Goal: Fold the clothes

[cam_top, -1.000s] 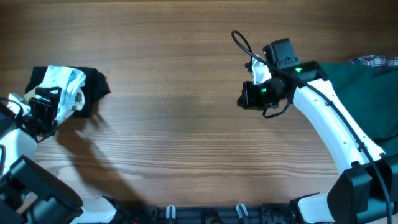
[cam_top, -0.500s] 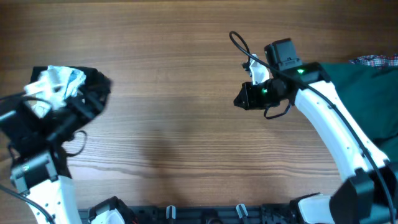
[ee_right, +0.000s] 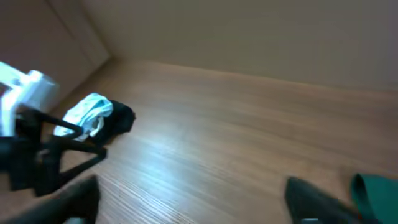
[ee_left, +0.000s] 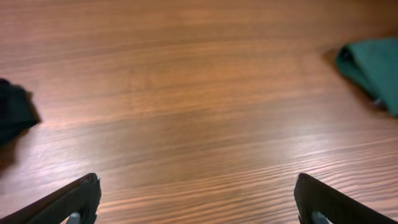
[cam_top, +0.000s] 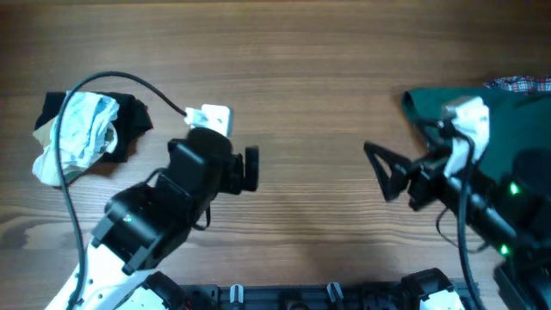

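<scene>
1. Looking down from overhead, finds the left gripper (cam_top: 244,169) above bare table (cam_top: 293,60), holding nothing, and the right gripper (cam_top: 379,172) splayed wide, likewise empty. Puts the striped garment (cam_top: 82,133) well apart from the left gripper, on the side away from the right one, bunched against a black cloth (cam_top: 131,120). Sets the dark green garment (cam_top: 516,112) just behind the right gripper, beneath its arm, with a plaid cloth (cam_top: 521,83) beyond.
2. Through the left wrist, shows both fingers (ee_left: 81,196) far apart, unclenched, gripping nothing. Catches the black cloth (ee_left: 12,115) off to the gripper's left and the dark green garment (ee_left: 373,62) far ahead to its right.
3. Through the right wrist, blurred, shows fingers (ee_right: 311,196) spread wide and empty. Places the striped garment (ee_right: 90,112) far ahead to the left, touching the black cloth (ee_right: 123,118), beyond the left arm (ee_right: 37,152). Shows a dark green garment (ee_right: 376,186) edge beside the right-hand finger.
</scene>
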Controlling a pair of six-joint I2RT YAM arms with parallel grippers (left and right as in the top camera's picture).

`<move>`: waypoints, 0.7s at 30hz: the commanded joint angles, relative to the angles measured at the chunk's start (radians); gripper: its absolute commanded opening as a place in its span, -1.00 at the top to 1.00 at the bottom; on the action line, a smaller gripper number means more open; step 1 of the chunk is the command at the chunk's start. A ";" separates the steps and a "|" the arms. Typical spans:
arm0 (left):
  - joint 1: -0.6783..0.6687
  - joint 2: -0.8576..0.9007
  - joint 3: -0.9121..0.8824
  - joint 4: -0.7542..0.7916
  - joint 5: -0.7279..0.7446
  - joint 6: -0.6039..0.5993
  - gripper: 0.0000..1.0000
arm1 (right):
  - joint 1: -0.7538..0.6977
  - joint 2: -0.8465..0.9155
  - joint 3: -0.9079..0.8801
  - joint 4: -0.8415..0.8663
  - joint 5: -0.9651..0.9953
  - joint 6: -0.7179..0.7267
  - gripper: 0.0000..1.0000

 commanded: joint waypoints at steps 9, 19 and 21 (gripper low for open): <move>-0.039 0.067 0.010 -0.030 -0.126 -0.039 -0.99 | 0.001 0.004 0.006 -0.082 0.023 0.066 -0.99; -0.039 0.067 0.010 -0.030 -0.126 -0.039 -1.00 | 0.001 0.003 0.006 -0.124 0.175 0.433 -0.99; -0.039 0.067 0.010 -0.030 -0.126 -0.039 -1.00 | 0.001 0.001 0.006 -0.122 0.308 0.435 -0.99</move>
